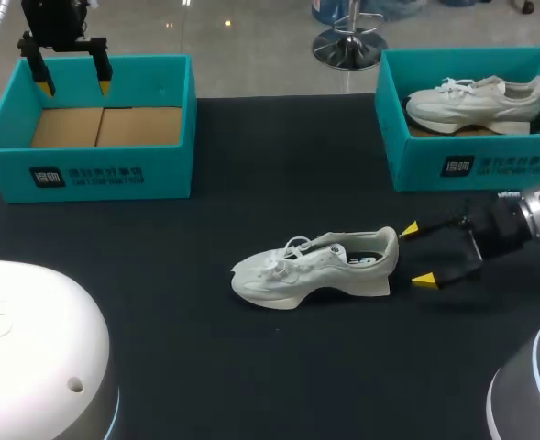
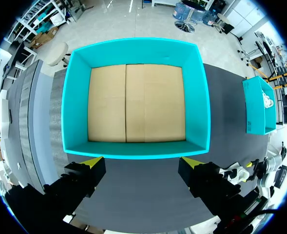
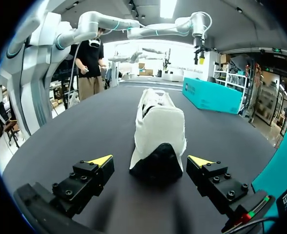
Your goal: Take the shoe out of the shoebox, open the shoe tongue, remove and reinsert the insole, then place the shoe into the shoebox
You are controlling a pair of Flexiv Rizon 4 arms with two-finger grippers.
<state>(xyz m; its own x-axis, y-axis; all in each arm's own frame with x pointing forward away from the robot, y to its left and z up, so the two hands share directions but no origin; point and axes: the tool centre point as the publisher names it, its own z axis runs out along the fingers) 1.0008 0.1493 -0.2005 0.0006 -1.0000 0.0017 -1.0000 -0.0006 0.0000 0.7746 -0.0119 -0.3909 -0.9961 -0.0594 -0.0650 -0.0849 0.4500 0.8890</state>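
Shoe (image 1: 315,268) lies mid-way across the table (image 1: 205,367) in the head view, heel toward your right gripper (image 1: 416,255). Left wrist view: left gripper (image 2: 142,163) spread, empty, above the box (image 2: 133,148) at the far left corner. Right wrist view: jaws apart flanking the heel, not touching; close off-centre and you may shove the shoe askew.

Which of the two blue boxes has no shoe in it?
The box under the left gripper: only its brown cardboard floor shows. The other box holds a white shoe.

Black worktop (image 1: 205,348). At far right edge, second teal box (image 1: 416,160), open-topped, holding another white sneaker (image 1: 476,103) resting upright, toe pointing left.
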